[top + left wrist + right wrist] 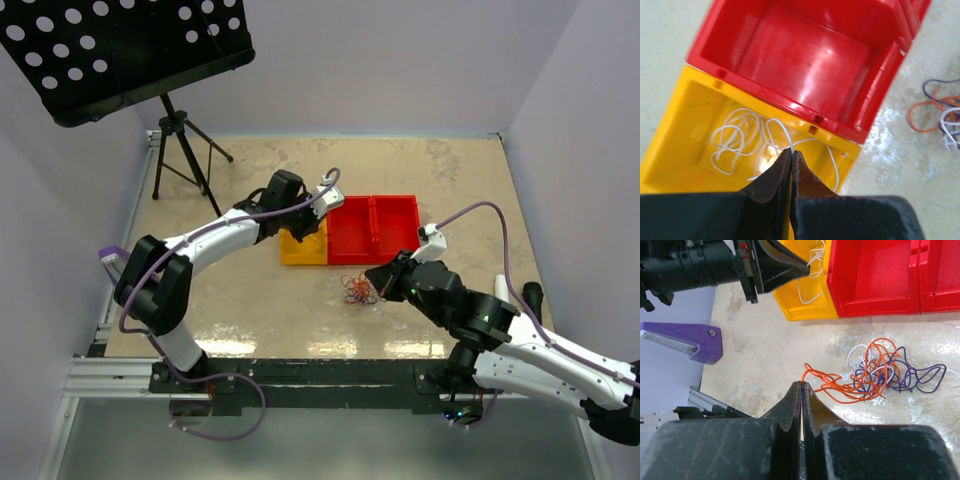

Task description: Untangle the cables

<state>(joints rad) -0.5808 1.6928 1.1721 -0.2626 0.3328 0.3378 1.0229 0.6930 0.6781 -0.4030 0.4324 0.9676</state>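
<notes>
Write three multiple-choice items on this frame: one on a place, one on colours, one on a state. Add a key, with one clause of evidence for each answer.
1. Where does the loose white cable lie?
A. in a blue tray
B. in the yellow bin
C. on the floor

2. Which colours make up the tangle on the table?
A. orange, purple, white
B. green, black
C. blue only

3. How do the right fingers stand?
A. wide open
B. half open
C. shut

Key:
1 B, its loops rest on the bin's yellow floor.
2 A, strands of those three colours show in the right wrist view.
3 C, the two tips meet with no gap.
</notes>
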